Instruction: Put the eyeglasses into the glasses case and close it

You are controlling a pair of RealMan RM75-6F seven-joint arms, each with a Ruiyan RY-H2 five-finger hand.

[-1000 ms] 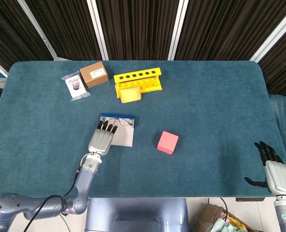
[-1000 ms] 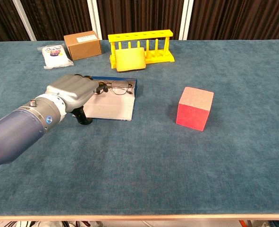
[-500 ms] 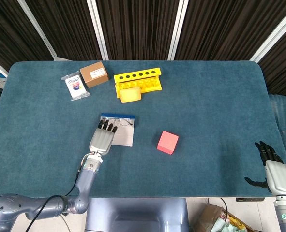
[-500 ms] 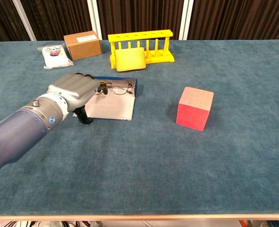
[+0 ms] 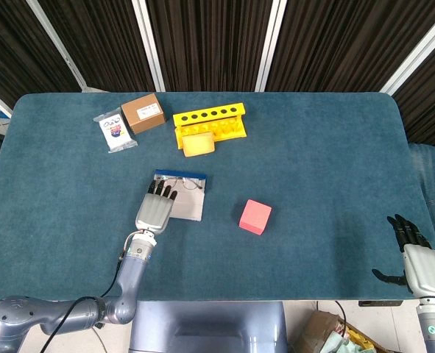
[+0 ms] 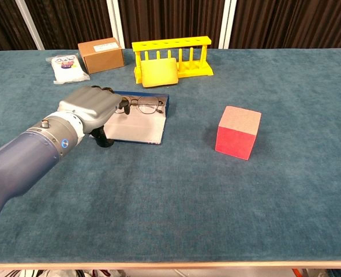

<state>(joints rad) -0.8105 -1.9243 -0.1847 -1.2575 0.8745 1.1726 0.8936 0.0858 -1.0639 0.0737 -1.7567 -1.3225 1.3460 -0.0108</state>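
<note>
The open glasses case (image 5: 190,209) (image 6: 140,129) lies flat left of the table's middle, grey inside with a blue far rim. Thin-framed eyeglasses (image 5: 185,184) (image 6: 145,106) rest on its far part, by the blue rim. My left hand (image 5: 155,210) (image 6: 89,107) covers the case's left side. Its fingers lie on top and reach the glasses' left end, and its thumb sits at the case's near-left edge, gripping it. My right hand (image 5: 416,259) hangs over the table's front right corner with its fingers spread and nothing in it.
A red cube (image 5: 255,216) (image 6: 238,131) stands right of the case. Along the far side are a yellow tube rack (image 5: 210,120) (image 6: 171,53) with a yellow block (image 5: 198,144) (image 6: 158,73) against it, a brown box (image 5: 143,112) (image 6: 101,54) and a white packet (image 5: 115,132) (image 6: 66,66).
The case has shifted slightly away and to the right under my left hand, its near edge drawn back. The right hand has stayed still.
</note>
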